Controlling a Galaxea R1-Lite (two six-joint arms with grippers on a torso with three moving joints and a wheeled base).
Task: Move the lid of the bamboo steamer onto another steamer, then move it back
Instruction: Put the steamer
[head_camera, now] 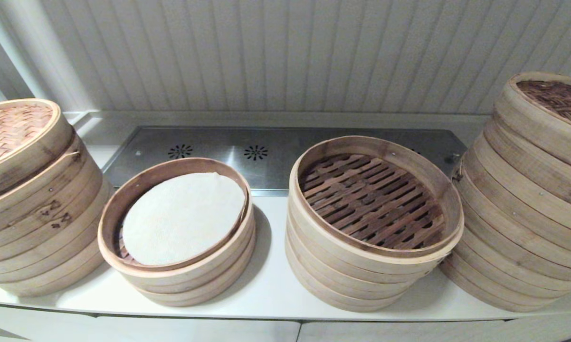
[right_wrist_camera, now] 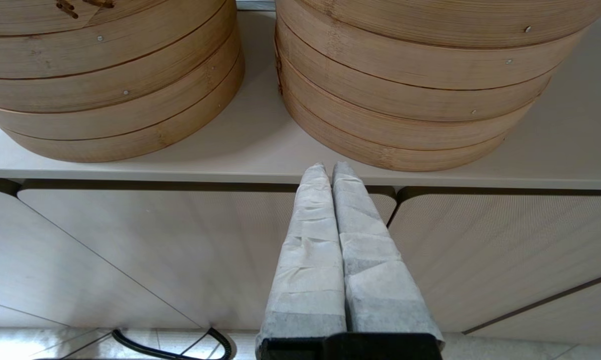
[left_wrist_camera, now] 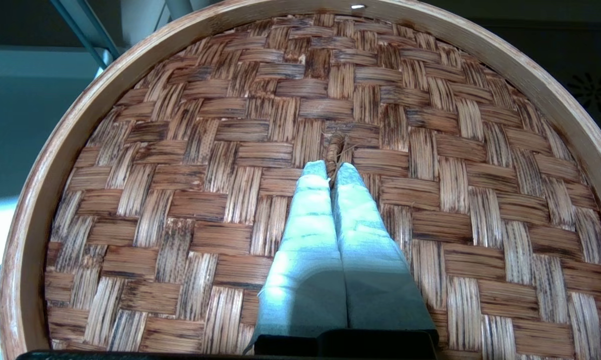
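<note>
Left gripper, fingers clamped on the woven lid's centre loop so it hangs level; right gripper pressed together, parked below the counter edge, 6 o'clock of stacks.

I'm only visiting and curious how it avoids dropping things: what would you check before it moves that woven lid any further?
1. Grip: left gripper shut on the handle loop of the lid: ok.
2. Lid lifted clear: cannot tell.
3. Landing spot: slatted steamer is uncovered, nothing inside: ok.
4. Lined steamer beside it is also uncovered: ok.
5. Right gripper is shut and empty, low before the counter edge, out of the way: ok.
</note>
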